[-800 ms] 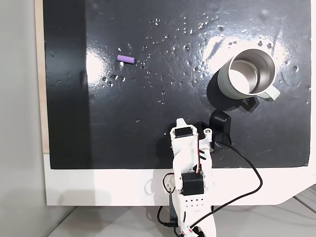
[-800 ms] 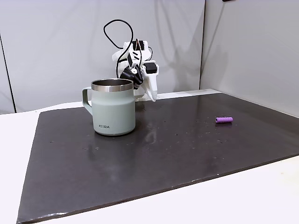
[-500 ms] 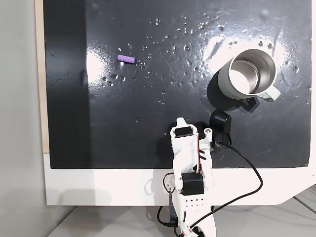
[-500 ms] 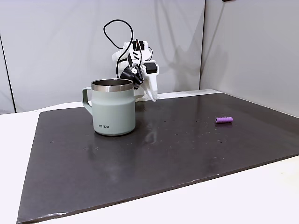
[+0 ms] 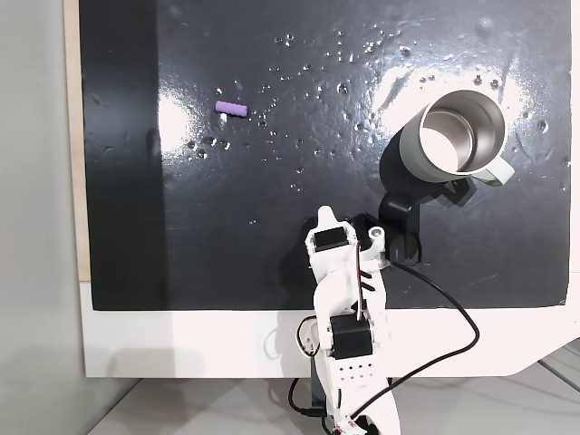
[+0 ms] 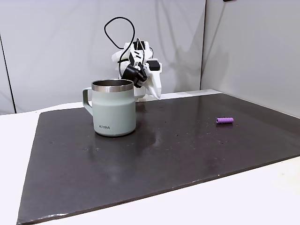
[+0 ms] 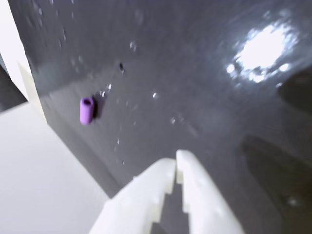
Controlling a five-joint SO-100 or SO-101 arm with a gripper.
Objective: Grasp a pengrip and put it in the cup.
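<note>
While the white hand (image 7: 175, 163) is hanging above the dark mat (image 5: 272, 236) with its two fingertips pressed together on nothing, the purple pengrip (image 5: 230, 108) is lying on its side well apart from it, toward the far left of the mat in a fixed view looking down. In the wrist view the pengrip (image 7: 87, 110) is sitting up and to the left of the fingertips. The cup (image 6: 114, 112) is standing upright at the right, just beside the arm (image 5: 343, 299), on the dark mat.
</note>
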